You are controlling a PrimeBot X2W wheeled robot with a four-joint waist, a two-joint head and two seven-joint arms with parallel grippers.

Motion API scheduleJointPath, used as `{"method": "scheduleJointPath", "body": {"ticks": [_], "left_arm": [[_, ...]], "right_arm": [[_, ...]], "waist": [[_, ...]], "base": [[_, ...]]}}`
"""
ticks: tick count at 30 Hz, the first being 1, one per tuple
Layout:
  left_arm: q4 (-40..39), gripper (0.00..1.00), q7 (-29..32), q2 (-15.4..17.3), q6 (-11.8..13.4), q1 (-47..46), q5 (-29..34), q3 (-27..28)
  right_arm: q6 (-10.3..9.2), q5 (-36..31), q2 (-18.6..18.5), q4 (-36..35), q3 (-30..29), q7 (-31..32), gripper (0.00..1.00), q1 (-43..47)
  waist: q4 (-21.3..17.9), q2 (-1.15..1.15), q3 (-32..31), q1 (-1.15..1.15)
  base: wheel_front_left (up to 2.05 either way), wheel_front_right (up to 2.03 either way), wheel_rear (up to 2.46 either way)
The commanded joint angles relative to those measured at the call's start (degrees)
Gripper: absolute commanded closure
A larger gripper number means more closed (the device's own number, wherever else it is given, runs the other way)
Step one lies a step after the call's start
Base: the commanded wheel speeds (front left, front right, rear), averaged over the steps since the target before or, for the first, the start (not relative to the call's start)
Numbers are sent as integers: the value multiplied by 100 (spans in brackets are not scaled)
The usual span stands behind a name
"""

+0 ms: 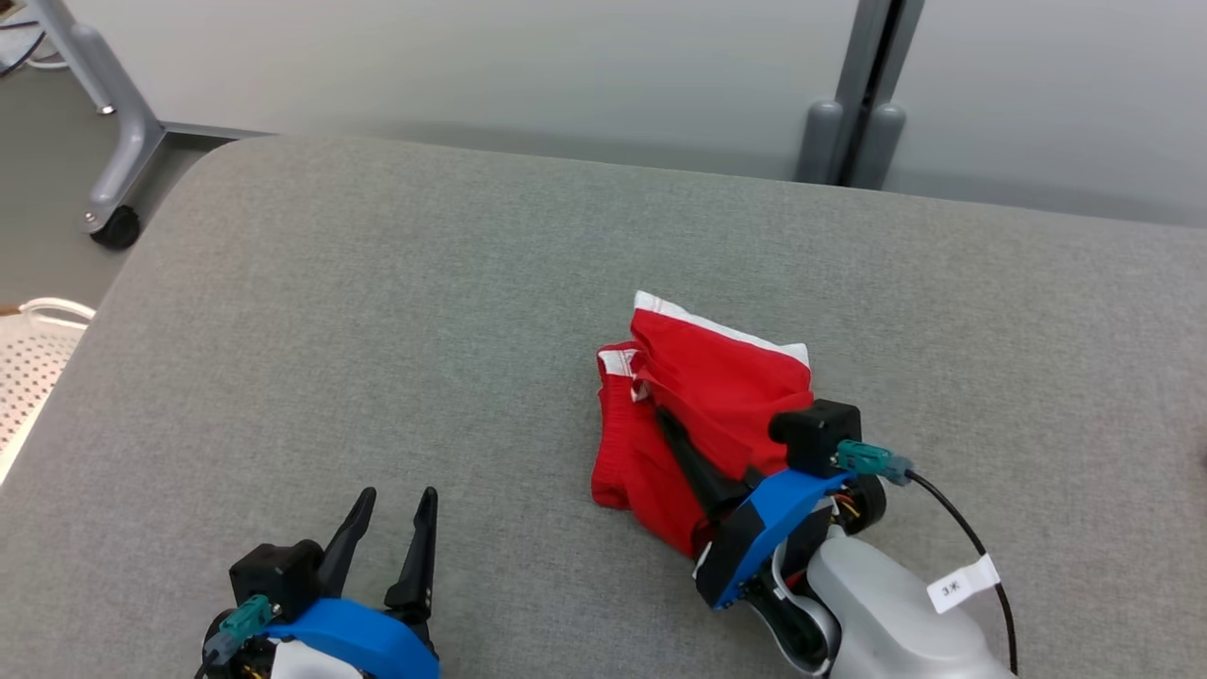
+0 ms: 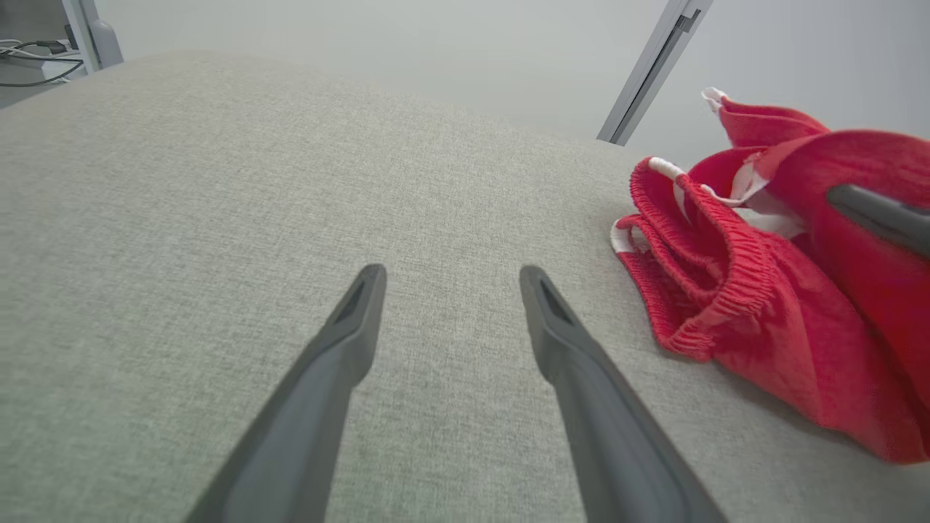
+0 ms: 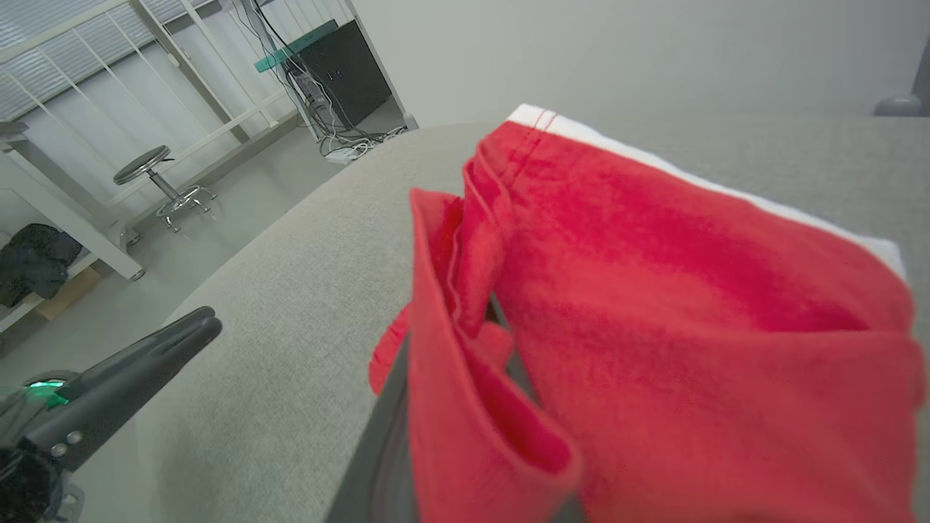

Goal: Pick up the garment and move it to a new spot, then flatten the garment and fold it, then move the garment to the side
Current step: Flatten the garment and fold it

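The mostly folded red garment [image 1: 726, 377] is clamped by the right gripper [image 1: 666, 420]; the left gripper [image 1: 398, 498] is spread wide, empty. Flattening is judged done and folding nearly finished.

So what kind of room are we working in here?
Probably a lab or test workshop: a grey fabric-covered table, a metal stool on bare floor, loose cables by a dark cabinet, and a frame on castors.

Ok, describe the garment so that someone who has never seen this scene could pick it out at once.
Look at the wide grey fabric-covered table; right of its middle sits a mostly folded garment. The right gripper is shut on it. It is the one bright red thing there, with white trim and a gathered elastic waistband.
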Motion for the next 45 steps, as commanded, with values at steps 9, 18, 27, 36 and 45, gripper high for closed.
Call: {"method": "scheduleJointPath", "body": {"ticks": [9, 18, 27, 36, 45], "left_arm": [[58, 0, -12, 34, 9, -29, 23, 100], [-70, 0, -12, -28, 9, 94, 306, 543], [-151, 0, -12, -177, 9, 329, 965, 1153], [-225, 0, -12, -492, 9, 856, 1679, 1683], [-322, 0, -12, -694, 9, 1143, 1903, 1892]], "right_arm": [[1, 717, -28, -439, 680, -28, 0, -218], [1, -754, -21, -340, -1339, -25, 0, 310], [1, -2378, -6, -1011, -3282, -25, 0, 1543], [1, -2515, -12, -1154, -3509, -25, 0, 2357], [1, -2425, -12, -1169, -3522, -25, 0, 2623]], "waist": [[-101, -1, -108, 0], [-624, -1, -221, 0], [-947, -1, -418, 0], [-1167, -1, -813, 0], [-1244, -1, -918, 0]], "base": [[0, 0, 0], [0, 0, 0], [0, 0, 0], [0, 0, 0], [0, 0, 0]]}}
